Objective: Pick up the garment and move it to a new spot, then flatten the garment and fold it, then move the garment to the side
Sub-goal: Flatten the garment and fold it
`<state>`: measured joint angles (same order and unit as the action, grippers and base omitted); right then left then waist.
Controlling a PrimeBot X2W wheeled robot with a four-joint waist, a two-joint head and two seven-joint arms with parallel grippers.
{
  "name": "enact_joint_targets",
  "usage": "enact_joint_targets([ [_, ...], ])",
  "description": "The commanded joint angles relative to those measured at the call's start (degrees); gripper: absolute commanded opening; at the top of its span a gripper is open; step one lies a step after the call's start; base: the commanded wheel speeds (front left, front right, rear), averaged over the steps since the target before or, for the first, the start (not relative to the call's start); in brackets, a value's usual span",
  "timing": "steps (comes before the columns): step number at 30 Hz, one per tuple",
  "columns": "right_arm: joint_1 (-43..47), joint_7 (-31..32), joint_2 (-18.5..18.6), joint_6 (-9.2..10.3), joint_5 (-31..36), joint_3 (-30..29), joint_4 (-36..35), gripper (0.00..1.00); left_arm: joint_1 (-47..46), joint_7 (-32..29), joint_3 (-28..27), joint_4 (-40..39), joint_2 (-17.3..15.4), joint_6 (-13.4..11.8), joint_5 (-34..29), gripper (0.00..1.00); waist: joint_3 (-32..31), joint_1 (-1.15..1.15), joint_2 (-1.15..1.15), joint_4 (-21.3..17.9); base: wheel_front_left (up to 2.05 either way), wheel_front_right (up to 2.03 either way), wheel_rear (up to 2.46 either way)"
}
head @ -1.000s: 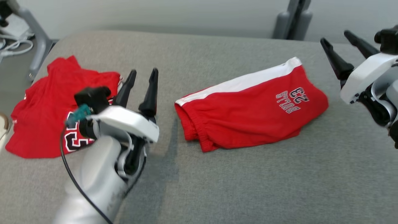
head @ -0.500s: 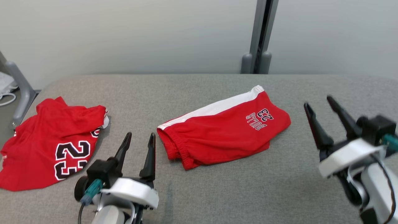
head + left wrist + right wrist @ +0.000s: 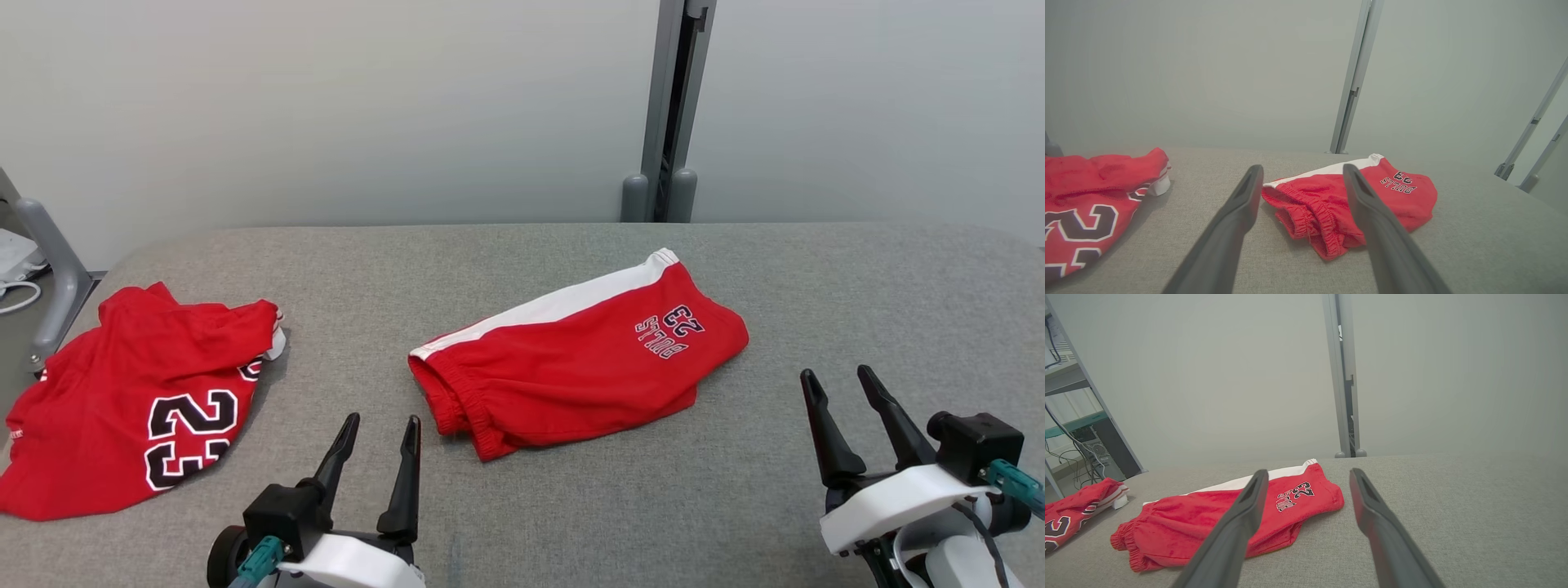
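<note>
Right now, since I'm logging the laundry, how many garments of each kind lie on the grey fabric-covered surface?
Red folded shorts with a white side stripe: 1
Red crumpled jersey with a black-and-white 23: 1
Total: 2, lying apart on the grey fabric-covered surface.

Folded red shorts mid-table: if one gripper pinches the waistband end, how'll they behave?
Probably floppy: the shorts are soft wrinkled cloth, so the fold likely drops open. Likely light: thin fabric. Pushed, they'd probably bunch on the textured grey table.
</note>
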<state>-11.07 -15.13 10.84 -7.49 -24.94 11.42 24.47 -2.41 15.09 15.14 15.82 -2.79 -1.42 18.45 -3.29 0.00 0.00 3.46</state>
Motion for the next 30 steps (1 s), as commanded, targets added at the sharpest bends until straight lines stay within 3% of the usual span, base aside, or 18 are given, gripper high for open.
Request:
enact_joint_targets([
  [1, 0.6, 0.0, 0.0, -0.01, 0.2, -0.4, 0.3, 1.0, 0.4, 0.1, 0.2, -0.1, -0.3, -0.3, 0.5, 1.0, -0.1, 0.0, 0.0, 0.2, 0.0, 0.0, 0.0],
  [7, 0.1, 0.0, -0.5, 0.0, -1.6, -1.0, 2.1, 1.0, -0.6, 0.1, 1.1, -0.1, -0.2, -0.3, 0.8, 1.0, 0.0, 0.0, 0.0, 1.3, 0.0, 0.0, 0.0],
  [11, -1.7, 0.6, -1.3, -0.01, -7.1, -0.2, 6.5, 1.0, -0.9, 0.1, 1.9, -0.2, -0.2, -0.2, 1.0, 1.0, 0.6, 0.0, 0.0, 2.5, 0.0, 0.0, 0.0],
  [17, -8.0, 10.4, -2.3, -0.01, -22.9, 0.2, 15.4, 1.0, -1.8, 0.1, 3.5, 0.3, -0.2, 0.2, 1.2, 1.0, 2.5, 0.0, 0.0, 5.7, 0.0, 0.0, 0.0],
  [30, -20.5, 18.2, 0.5, -0.01, -31.5, -1.7, 32.1, 1.0, -3.7, 0.1, 5.2, 0.1, -0.2, 0.2, 1.8, 1.0, 7.3, 0.0, 0.0, 12.9, 0.0, 0.0, 0.0],
])
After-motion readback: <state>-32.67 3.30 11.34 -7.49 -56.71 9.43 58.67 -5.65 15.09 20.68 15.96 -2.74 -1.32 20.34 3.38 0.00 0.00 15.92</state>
